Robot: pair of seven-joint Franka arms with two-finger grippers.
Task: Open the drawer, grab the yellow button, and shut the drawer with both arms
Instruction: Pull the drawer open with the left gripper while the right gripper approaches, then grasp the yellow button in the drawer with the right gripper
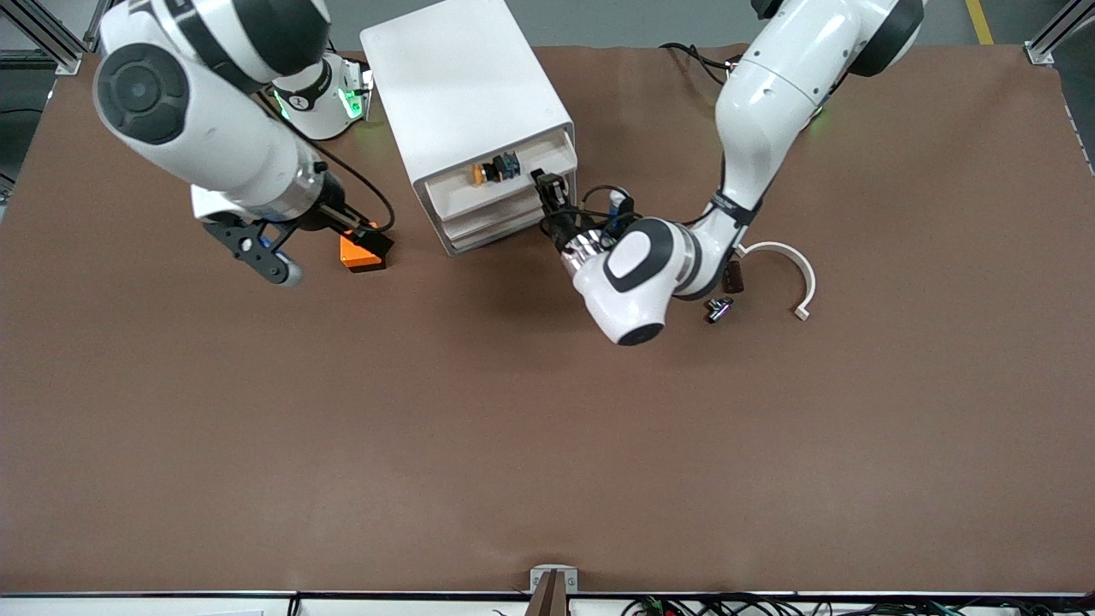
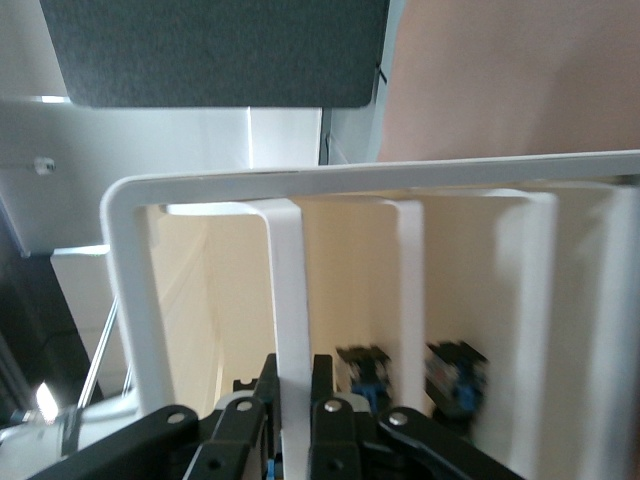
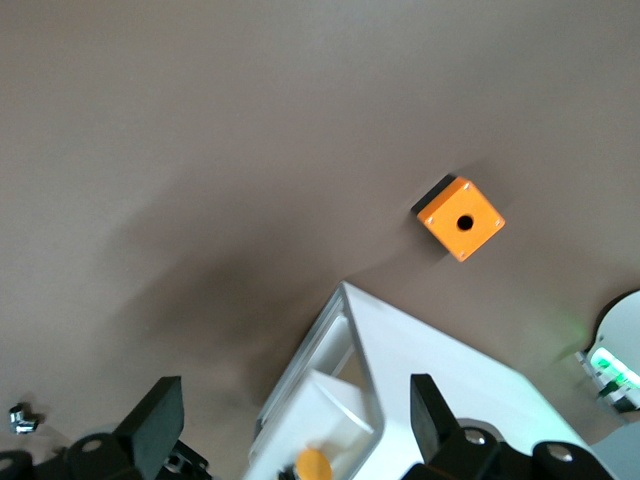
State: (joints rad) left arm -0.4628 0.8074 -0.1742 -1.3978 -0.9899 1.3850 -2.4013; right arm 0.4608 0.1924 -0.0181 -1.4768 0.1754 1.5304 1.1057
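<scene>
The white cabinet (image 1: pixel 462 77) stands toward the arms' bases. Its top drawer (image 1: pixel 462 195) is pulled out a little. The button (image 1: pixel 489 172), with its orange cap and black-and-blue body, lies inside. My left gripper (image 1: pixel 547 192) is at the drawer's front. In the left wrist view it (image 2: pixel 293 378) is shut on a white bar of the drawer (image 2: pixel 285 290), and the button's dark body (image 2: pixel 365 378) shows blurred close by. My right gripper (image 1: pixel 272 255) is open and empty, up in the air beside the orange cube (image 1: pixel 361 252). The right wrist view shows the drawer (image 3: pixel 330 395) and the button's cap (image 3: pixel 313 467) between its fingers.
The orange cube with a hole (image 3: pixel 462 220) sits on the table toward the right arm's end, beside the cabinet. A white curved part (image 1: pixel 791 265), a small brown piece (image 1: pixel 733 276) and a small black-and-white part (image 1: pixel 719 308) lie toward the left arm's end.
</scene>
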